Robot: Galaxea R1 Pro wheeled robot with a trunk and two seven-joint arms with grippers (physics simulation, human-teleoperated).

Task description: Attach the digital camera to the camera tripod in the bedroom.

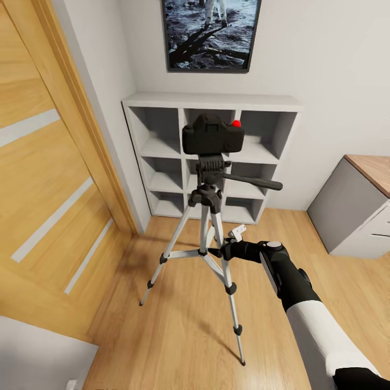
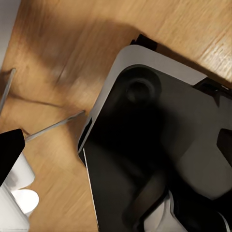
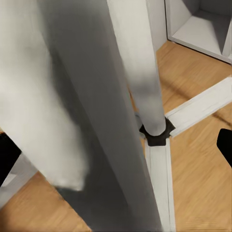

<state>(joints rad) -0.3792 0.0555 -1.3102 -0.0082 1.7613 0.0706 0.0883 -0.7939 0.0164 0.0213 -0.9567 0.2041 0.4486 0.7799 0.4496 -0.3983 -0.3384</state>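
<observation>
Light wood floor (image 1: 179, 336) runs under everything I can see of the bedroom, with the wooden door (image 1: 49, 179) on one side and the corner of a wood-topped tabletop (image 1: 374, 170) on the other.

Nearest to me, my right arm reaches forward and its right hand (image 1: 223, 250) sits down among the legs of the camera tripod (image 1: 208, 238), at the level of the cross braces. One dark finger (image 1: 236, 234) shows just short of the centre column. I cannot tell from these views whether the right hand is closed on a leg or merely beside it — the wrist picture puts a silver leg (image 3: 145, 72) right up against the lens, with dark finger edges at both sides, which suggests a wide spread around it, but I won't call it.

Further on, the digital camera (image 1: 212, 135) sits level on the tripod head, its red button (image 1: 236, 123) up and the pan handle (image 1: 254, 183) pointing off to the side. By my judgement the attaching looks done, or very nearly; what the next move calls for is backing the right hand straight out between the legs without knocking one.

Behind it stands the white shelving (image 1: 162, 130) against the wall.

The head view alone gives me camera and mount together. The left wrist view offers floor, thin silver legs (image 2: 53, 126) and my own dark base (image 2: 159, 159) — the state of the left hand (image 2: 14, 183) I cannot tell.
</observation>
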